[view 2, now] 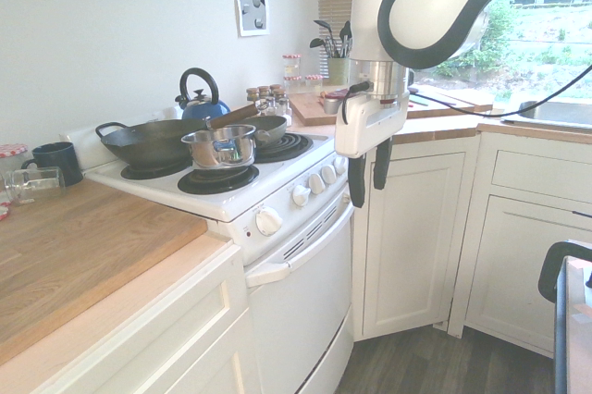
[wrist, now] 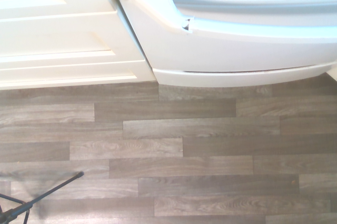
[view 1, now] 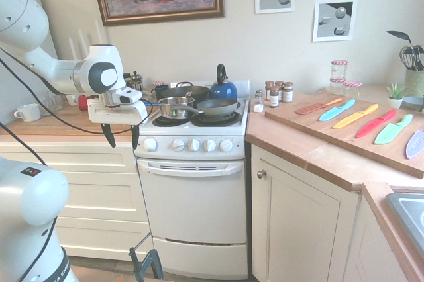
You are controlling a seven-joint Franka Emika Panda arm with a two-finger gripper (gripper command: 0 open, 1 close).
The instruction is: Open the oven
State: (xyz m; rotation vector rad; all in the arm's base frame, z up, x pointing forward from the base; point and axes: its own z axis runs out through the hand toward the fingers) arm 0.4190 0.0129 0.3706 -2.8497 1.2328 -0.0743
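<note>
Smooth white oven [view 1: 193, 199], round-knobbed and curved-handled, standing between cream drawers [view 1: 99, 196] and a cream cupboard [view 1: 301, 212], its door sitting closed; gripper [view 1: 120, 137] hanging above handle height, dark tapering fingers [view 1: 108, 135] pointing down and standing apart; shiny steel saucepan [view 2: 219, 147] (contents hidden) resting on the hob [view 2: 218, 179]

We face the oven [view 1: 193, 192] front-on in the first exterior view and obliquely across its hob [view 2: 217, 172] in the second. Our closer wrist view looks down, sharing its door [wrist: 253, 45].
</note>
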